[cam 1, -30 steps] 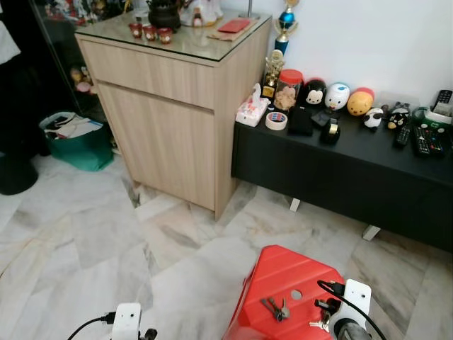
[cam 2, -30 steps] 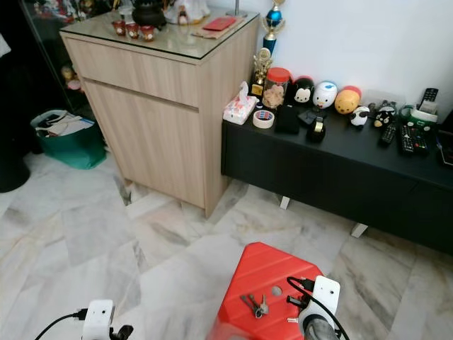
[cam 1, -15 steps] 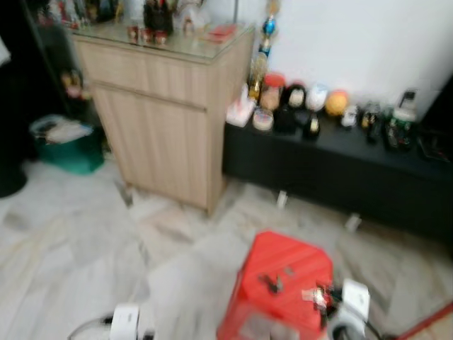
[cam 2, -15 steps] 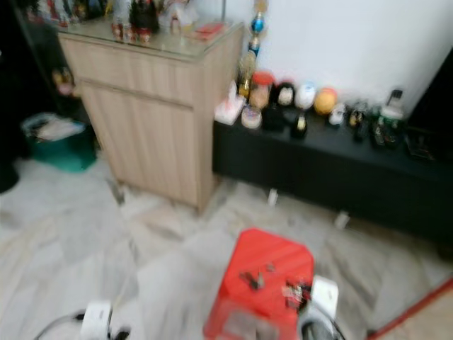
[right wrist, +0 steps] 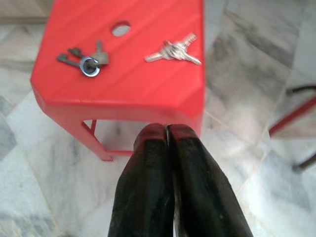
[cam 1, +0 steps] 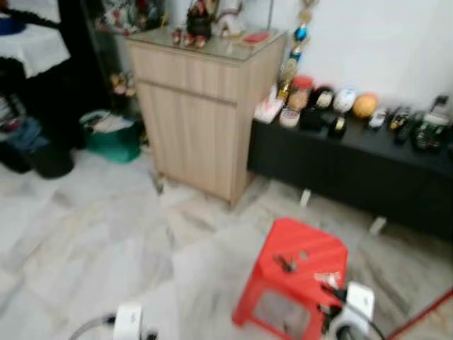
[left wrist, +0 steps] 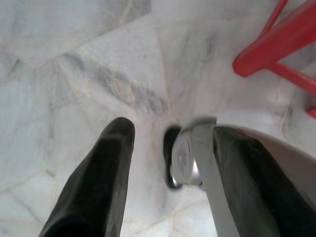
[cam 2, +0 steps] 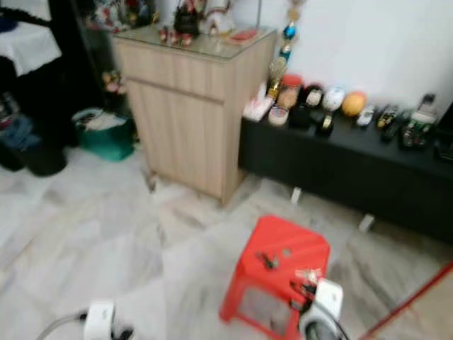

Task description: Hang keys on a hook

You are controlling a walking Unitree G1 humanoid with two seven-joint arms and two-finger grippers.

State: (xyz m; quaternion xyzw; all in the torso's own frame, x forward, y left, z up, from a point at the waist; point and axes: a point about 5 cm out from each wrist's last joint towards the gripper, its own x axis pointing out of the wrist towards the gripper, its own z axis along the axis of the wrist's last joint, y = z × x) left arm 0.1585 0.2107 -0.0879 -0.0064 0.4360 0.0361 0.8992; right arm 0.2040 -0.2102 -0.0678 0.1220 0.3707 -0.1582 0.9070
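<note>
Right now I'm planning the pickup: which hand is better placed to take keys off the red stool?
The right hand, probably. It hangs just short of the red stool, pointing at both key bunches, fingers shut and empty. The left hand hangs open over bare floor, beside the stool's legs.

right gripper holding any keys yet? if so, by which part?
No. The right gripper is shut on nothing, short of the red stool; both key bunches lie on its seat.

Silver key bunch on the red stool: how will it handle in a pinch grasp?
The silver key bunch lies flat and fanned on the red stool, so it probably offers little height to pinch. Its keys seem loosely joined and would likely dangle and swing once lifted. On smooth plastic it may slide if nudged by the shut right gripper.
</note>
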